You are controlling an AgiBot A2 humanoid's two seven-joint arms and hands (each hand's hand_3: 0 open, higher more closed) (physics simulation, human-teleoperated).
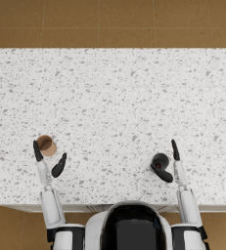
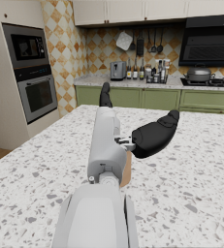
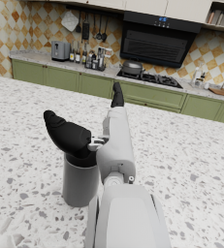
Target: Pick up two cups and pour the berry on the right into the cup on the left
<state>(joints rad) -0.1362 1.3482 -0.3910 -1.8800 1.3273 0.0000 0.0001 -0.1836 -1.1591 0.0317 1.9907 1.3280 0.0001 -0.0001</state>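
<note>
With both hands spread wide and holding nothing, I had the left hand flanking the small tan cup and the right hand beside the dark grey cup with its red berry, apparently ready for grasping, on the speckled white counter.

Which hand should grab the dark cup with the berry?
Right. The right hand is already right beside the dark cup, fingers either side. The left hand is far across the table, by the brown cup.
</note>
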